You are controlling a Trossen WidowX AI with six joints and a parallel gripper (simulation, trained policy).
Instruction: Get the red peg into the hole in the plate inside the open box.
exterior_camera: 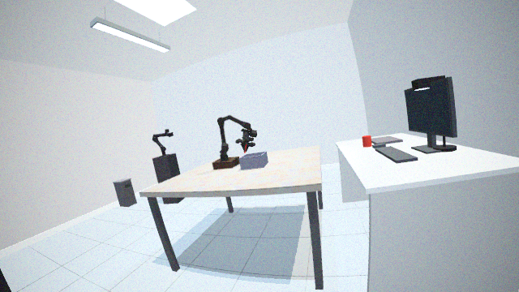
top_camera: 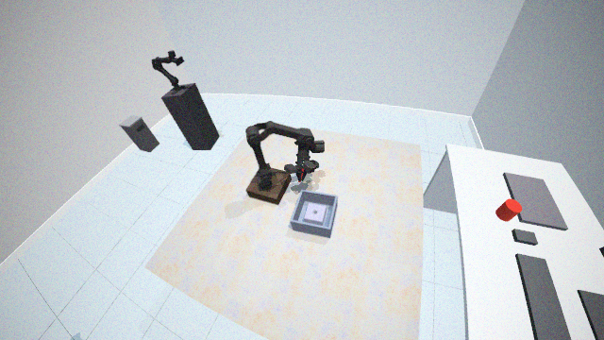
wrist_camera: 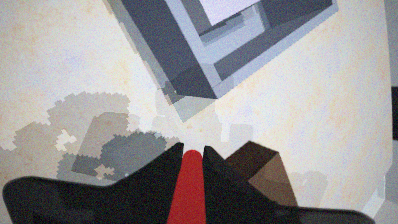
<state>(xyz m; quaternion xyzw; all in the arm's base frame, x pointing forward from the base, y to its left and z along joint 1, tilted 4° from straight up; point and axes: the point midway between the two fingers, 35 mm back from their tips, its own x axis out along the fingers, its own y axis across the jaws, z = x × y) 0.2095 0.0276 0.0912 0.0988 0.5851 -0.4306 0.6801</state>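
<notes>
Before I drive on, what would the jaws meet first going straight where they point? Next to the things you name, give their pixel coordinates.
Likely the tabletop [top_camera: 377, 246] [exterior_camera: 284, 174] [wrist_camera: 320, 135], with the held red peg [top_camera: 302, 174] [wrist_camera: 190, 192] probably touching first; depth is unclear. The open box [top_camera: 295, 228] [exterior_camera: 254, 161] [wrist_camera: 195, 75] seems off to one side.

Top view: oblique, from high above the table [top_camera: 359, 264] [exterior_camera: 243, 187]; exterior view: farther down, near tabletop height, sharing arm and desk [top_camera: 486, 283] [exterior_camera: 430, 178]; wrist view: close, facing down past the fingertips.
</notes>
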